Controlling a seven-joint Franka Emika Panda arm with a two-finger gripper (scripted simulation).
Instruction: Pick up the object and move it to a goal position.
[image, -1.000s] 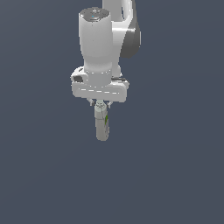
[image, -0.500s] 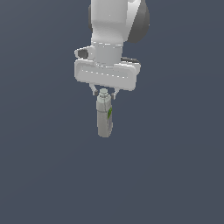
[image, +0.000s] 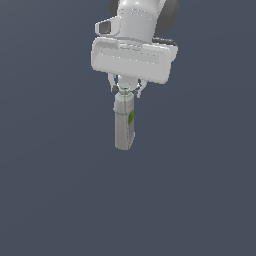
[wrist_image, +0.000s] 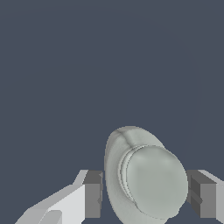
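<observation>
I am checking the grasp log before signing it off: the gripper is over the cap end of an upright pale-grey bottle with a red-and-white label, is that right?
Not quite: the label is green and white, not red, as the exterior view shows on the bottle. The rest holds: the gripper is at the cap end and the bottle stands upright.

Only the bottle (image: 124, 123) stands beneath the jaws; open dark-grey surface lies all around it.
</observation>
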